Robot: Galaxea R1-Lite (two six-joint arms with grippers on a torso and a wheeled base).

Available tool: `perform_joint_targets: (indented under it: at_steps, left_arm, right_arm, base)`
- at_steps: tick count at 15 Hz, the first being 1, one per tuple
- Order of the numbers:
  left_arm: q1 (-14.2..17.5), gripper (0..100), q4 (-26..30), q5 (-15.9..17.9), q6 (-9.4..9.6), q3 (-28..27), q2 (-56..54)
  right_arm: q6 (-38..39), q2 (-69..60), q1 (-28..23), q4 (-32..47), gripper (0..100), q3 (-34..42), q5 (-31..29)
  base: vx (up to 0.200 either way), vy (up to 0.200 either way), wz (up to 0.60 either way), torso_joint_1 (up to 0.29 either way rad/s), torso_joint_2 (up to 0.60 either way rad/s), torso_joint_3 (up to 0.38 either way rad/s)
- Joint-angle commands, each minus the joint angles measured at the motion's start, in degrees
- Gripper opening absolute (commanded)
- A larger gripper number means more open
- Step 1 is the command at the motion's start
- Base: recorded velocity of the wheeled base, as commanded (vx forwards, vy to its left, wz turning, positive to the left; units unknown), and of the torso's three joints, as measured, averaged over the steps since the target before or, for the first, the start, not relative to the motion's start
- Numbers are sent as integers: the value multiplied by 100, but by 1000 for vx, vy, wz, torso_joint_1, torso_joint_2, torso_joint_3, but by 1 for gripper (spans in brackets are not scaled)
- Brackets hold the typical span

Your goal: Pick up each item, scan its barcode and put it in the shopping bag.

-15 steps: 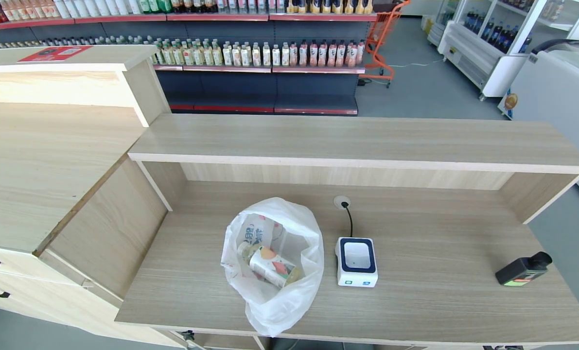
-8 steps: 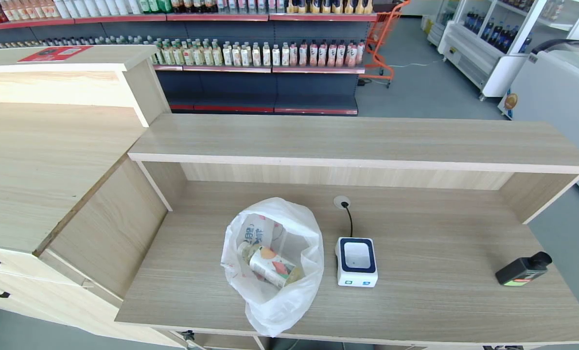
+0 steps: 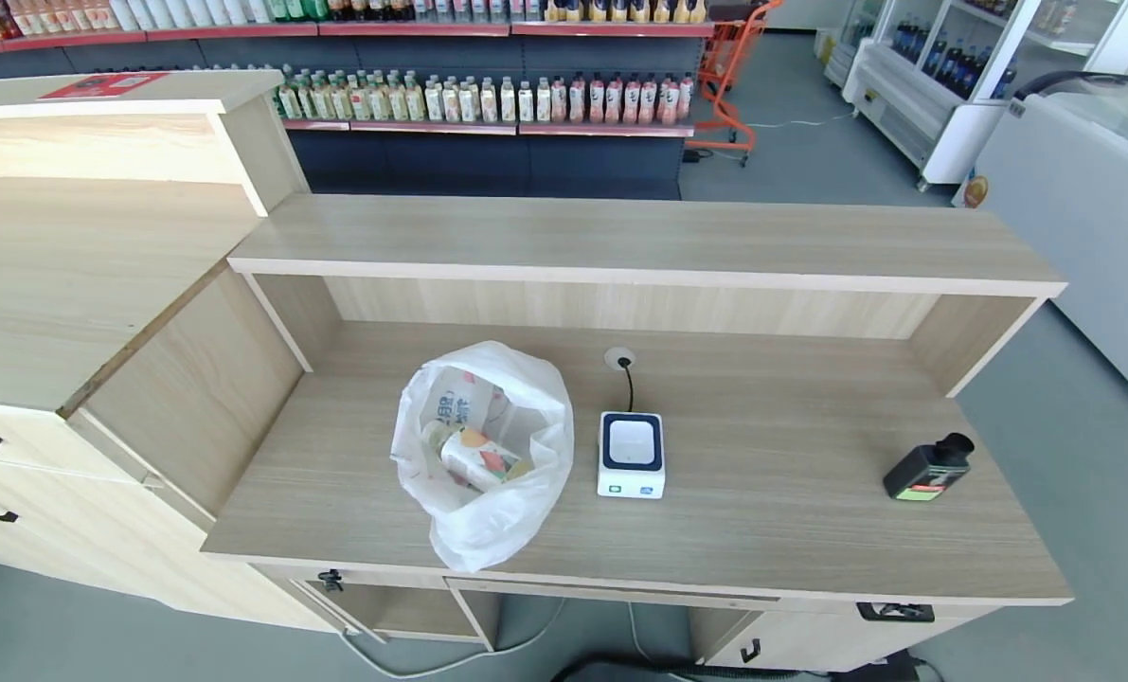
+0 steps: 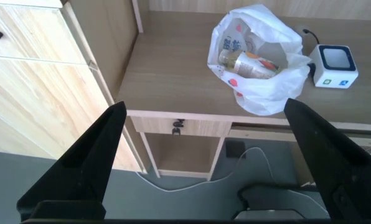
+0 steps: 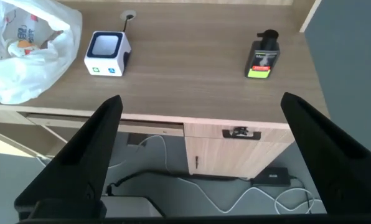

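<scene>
From the head view, the shopping bag (image 3: 481,445) sits open near the table's (image 3: 762,530) front edge, left of the middle. I count one item in it, a printed bottle (image 3: 476,457) lying on its side. There may be more under the folds. One scanner (image 3: 631,453) sits just beside the bag, at the table's middle. One black bottle (image 3: 927,467) stands upright near the right edge, well apart from both, and I judge it the last item to fetch.

In the left wrist view, my left gripper (image 4: 204,104) is spread wide and empty, below the table's front edge and facing the bag.

In the right wrist view, my right gripper (image 5: 201,98) is likewise released and empty, off the front edge between the scanner and the black bottle. This arm is the nearer one. I should come down over the bottle and close across its body rather than the cap. The label should stay uncovered so I can turn it squarely to the scanner's window before bagging.
</scene>
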State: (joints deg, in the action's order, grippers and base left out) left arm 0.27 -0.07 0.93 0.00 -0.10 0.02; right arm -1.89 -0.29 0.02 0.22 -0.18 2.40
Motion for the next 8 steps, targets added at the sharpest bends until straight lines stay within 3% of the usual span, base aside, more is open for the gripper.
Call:
perform_joint_targets:
  at_steps: [1,2,8]
  left_arm:
    - [0,100,-1,4,-9,1,-2]
    - [0,100,-1,4,-26,1,-2]
    - [0,100,-1,13,18,1,-2]
  right_arm:
    - [-13,29,-2,4,100,1,-3]
    - [-13,29,-2,4,100,1,-3]
    - [4,29,-2,4,100,1,-3]
  base:
    - [0,0,0,0,0,0]
    - [0,0,0,0,0,0]
    - [0,-200,0,3,-3,0]
